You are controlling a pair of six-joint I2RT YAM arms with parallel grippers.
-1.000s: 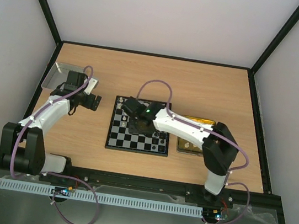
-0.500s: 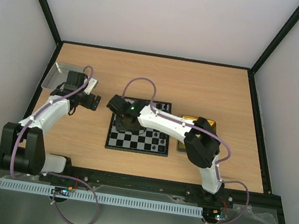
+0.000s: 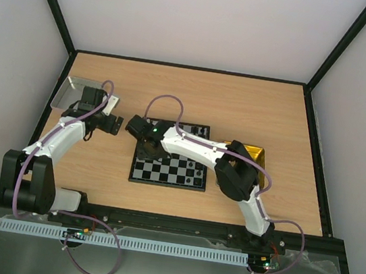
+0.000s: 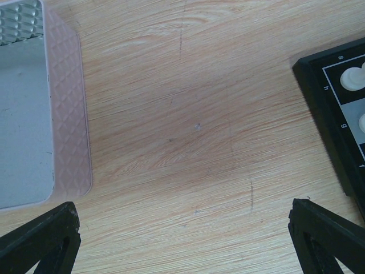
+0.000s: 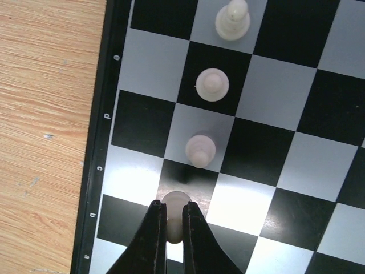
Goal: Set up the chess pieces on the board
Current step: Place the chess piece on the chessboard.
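The checkered board [image 3: 178, 170] lies mid-table. My right gripper [image 5: 174, 216] is shut on a white pawn [image 5: 175, 202] and holds it over the black square near the board's left edge, by the letter c. In the top view the right gripper [image 3: 141, 131] reaches over the middle of the board's left side. Three more white pieces stand in a column ahead of it: a pawn [image 5: 200, 149], a pawn [image 5: 212, 84] and a taller piece [image 5: 232, 21]. My left gripper [image 4: 182, 251] is open and empty over bare wood, with the board's corner [image 4: 319, 85] to its right.
A grey metal tray [image 3: 70, 90] stands at the far left, also in the left wrist view [image 4: 23, 114]. A shiny yellow tray [image 3: 256, 151] lies right of the board, partly behind the right arm. Black frame rails border the table.
My right arm has swung left across the board, from its middle to the middle of its left side, carrying the white pawn. The left arm has not moved.
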